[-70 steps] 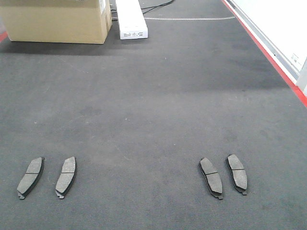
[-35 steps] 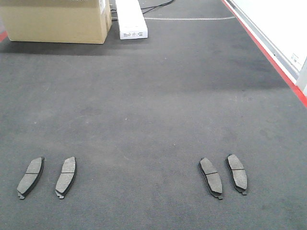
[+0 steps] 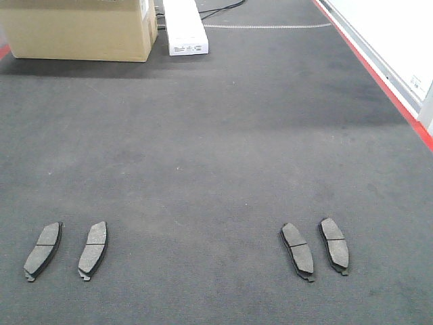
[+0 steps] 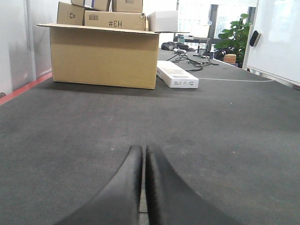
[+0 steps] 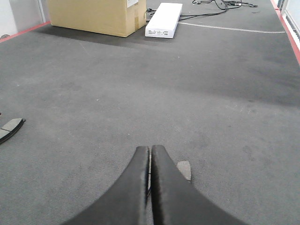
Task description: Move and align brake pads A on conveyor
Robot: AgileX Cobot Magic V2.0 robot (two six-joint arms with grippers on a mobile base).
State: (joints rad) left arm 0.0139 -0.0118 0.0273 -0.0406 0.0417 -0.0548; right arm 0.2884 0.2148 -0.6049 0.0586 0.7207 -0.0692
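Four brake pads A lie flat near the front of the dark conveyor (image 3: 216, 135), in two pairs. The left pair is one pad (image 3: 42, 252) beside another (image 3: 93, 250); the right pair is one pad (image 3: 298, 252) beside another (image 3: 334, 246). Neither gripper shows in the front view. In the left wrist view my left gripper (image 4: 143, 149) is shut well above the belt, holding nothing. In the right wrist view my right gripper (image 5: 150, 149) is shut and empty, and a pad's tip (image 5: 184, 169) peeks out beside its right finger. Another pad (image 5: 9, 127) lies at the left edge.
A large cardboard box (image 3: 78, 30) and a long white flat box (image 3: 184, 27) stand at the far end of the belt, with cables behind them. The red frame edge (image 3: 379, 74) runs along the right side, and a white wall stands beyond it.
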